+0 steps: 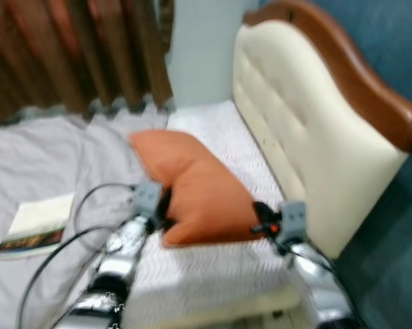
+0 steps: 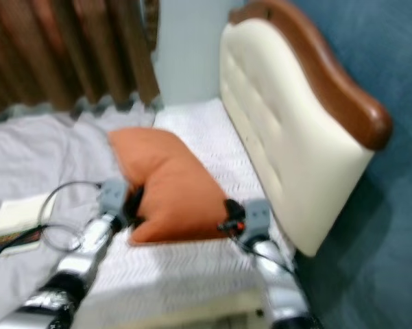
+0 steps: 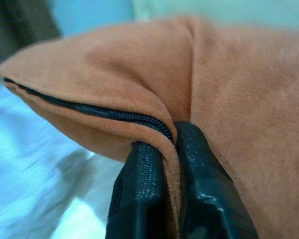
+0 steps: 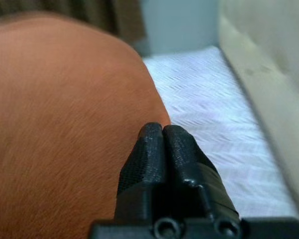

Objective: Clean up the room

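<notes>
An orange pillow (image 1: 192, 185) is held up above the white patterned sheet (image 1: 212, 274) of the bed, close to the headboard. My left gripper (image 1: 166, 205) is at its near left edge. In the left wrist view the gripper (image 3: 171, 144) is shut on the pillow's zippered seam (image 3: 89, 110), with orange fabric pinched between the black fingers. My right gripper (image 1: 257, 218) is at the pillow's near right corner. In the right wrist view this gripper (image 4: 162, 130) has its fingers pressed together beside the pillow (image 4: 54, 124), and I see no fabric between them.
A cream padded headboard (image 1: 308, 123) with a brown wooden rim stands on the right. A grey blanket (image 1: 41, 151) covers the left of the bed, with a book (image 1: 38, 223) lying on it. Brown curtains (image 1: 68, 48) hang behind. A black cable (image 1: 89, 205) loops off my left arm.
</notes>
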Robot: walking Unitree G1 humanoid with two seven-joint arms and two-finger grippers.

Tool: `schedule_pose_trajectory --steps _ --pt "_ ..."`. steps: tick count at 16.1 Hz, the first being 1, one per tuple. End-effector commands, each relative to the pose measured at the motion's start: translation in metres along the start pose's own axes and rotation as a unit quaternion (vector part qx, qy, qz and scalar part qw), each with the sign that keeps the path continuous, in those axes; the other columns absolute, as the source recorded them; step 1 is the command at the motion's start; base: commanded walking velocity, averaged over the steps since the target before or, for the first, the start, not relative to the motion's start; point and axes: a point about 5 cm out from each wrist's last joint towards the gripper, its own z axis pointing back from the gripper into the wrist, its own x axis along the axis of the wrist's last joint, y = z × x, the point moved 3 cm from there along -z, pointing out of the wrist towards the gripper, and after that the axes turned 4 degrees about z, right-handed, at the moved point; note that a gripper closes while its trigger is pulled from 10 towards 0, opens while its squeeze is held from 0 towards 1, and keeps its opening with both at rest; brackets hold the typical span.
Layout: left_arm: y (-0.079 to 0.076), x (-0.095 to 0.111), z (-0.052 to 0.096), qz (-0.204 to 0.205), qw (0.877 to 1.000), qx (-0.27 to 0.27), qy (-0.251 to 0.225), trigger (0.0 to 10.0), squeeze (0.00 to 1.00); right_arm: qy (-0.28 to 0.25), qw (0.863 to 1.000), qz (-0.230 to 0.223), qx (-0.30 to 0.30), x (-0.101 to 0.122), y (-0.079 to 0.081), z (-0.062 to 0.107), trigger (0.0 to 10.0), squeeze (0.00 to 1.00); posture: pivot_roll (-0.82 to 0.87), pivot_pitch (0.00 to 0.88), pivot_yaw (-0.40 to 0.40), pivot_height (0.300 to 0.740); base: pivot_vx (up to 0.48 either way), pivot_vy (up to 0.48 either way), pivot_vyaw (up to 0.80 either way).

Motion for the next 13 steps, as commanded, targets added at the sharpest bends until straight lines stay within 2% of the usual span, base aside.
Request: schedule_pose_trajectory --steps 1,3,4,7,13 --pt "0.0110 0.0178 -0.0016 -0.025 0.999 0.006 -0.030 10.0 0.00 -0.023 1.000 -0.003 -0.002 0.0115 0.0009 -0.0044 0.0 0.00 -0.12 0.025 0.039 0.740 0.480 0.000 0.00" --pt "0.0084 0.0180 -0.0024 -0.036 0.999 0.000 -0.030 10.0 0.00 -0.022 1.000 -0.004 -0.004 0.0111 0.0000 -0.0042 0.0 0.00 -0.13 0.026 0.041 0.740 0.480 0.000 0.00" --pt "0.0055 0.0175 -0.0030 -0.046 0.999 -0.003 -0.029 10.0 0.00 -0.021 1.000 -0.004 -0.005 0.0107 -0.0002 -0.0038 0.0 0.00 -0.13 0.028 0.043 0.740 0.000 0.000 0.00" --pt "0.0014 0.0186 -0.0036 -0.039 0.999 -0.012 -0.035 10.0 0.00 -0.020 1.000 -0.004 -0.006 0.0099 -0.0005 -0.0030 0.0 0.00 -0.13 0.032 0.044 0.740 0.000 0.000 0.00" --pt "0.0018 0.0167 -0.0031 -0.034 0.999 -0.016 -0.031 10.0 0.00 -0.018 1.000 -0.002 -0.006 0.0088 -0.0014 -0.0016 0.0 0.00 -0.13 0.035 0.044 0.740 0.352 -0.322 0.00"
